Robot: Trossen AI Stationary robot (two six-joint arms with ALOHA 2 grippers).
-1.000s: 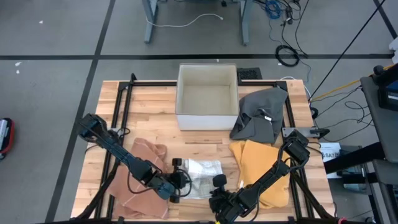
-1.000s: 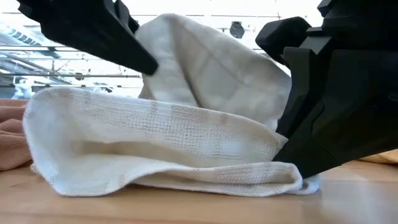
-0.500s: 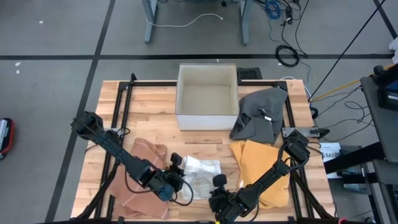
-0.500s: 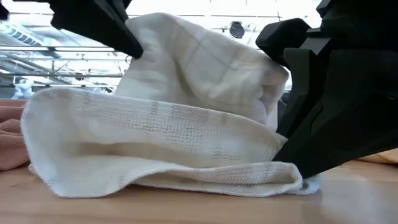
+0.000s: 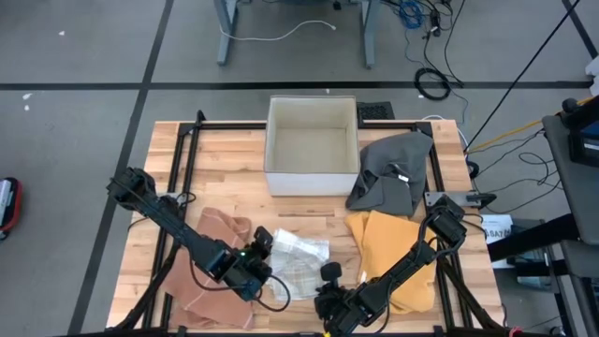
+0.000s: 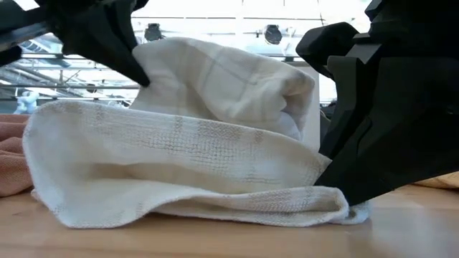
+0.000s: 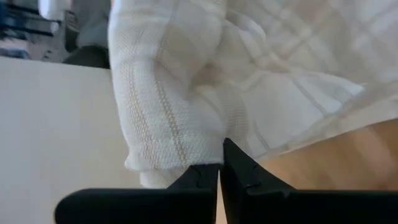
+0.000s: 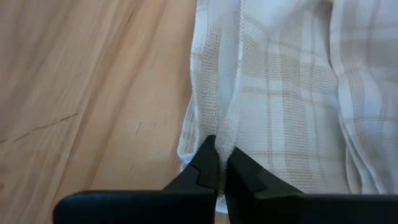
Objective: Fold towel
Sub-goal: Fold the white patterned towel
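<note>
Behind the white towel (image 5: 301,260) both grippers pinch, the white box (image 5: 312,178) holds nothing.

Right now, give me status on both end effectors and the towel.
Left end effector shut on white checked cloth towel, lifting one edge. Right end effector shut on its near edge. Tan cloth lies alongside.

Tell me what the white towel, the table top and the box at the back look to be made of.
White towel: woven cotton-like cloth, matte, faint beige check and visible weave. Table top: wood, apparently butcher-block, pale strips with grain, smooth low sheen. Box: rigid off-white walls, matte; card, foam or plastic, cannot tell.
</note>
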